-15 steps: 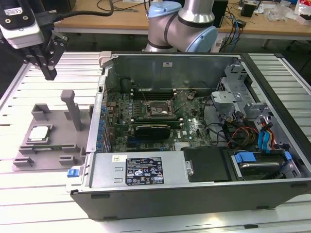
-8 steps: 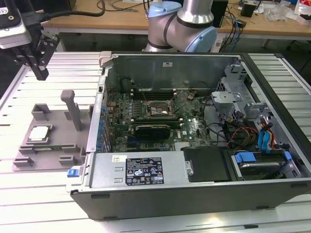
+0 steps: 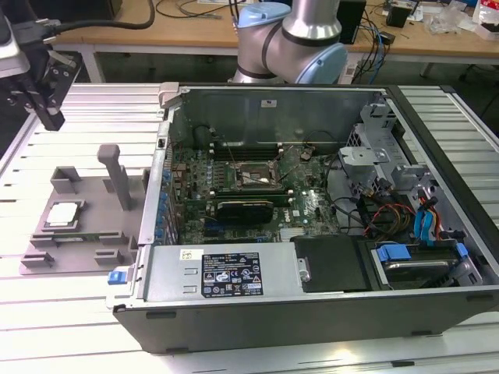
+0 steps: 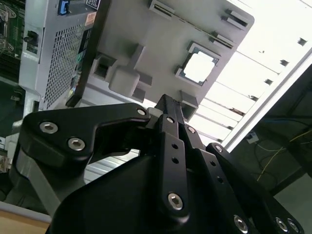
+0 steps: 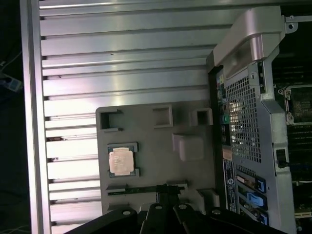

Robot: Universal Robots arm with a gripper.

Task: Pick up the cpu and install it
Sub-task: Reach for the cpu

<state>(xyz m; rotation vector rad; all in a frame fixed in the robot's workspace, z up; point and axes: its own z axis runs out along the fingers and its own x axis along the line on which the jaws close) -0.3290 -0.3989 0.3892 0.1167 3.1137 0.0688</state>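
Presently gripper (image 3: 54, 122) narrow, empty, well above cpu (image 3: 64, 214) on grey tray (image 3: 87, 234); closed jaws could knock chip askew.

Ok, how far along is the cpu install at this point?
Nothing looks done: the cpu lies in its recess on the grey tray, outside the computer case. In hand: the gripper hangs well clear of the tray, carrying nothing. Left: both the pickup and seating the chip in the motherboard socket.
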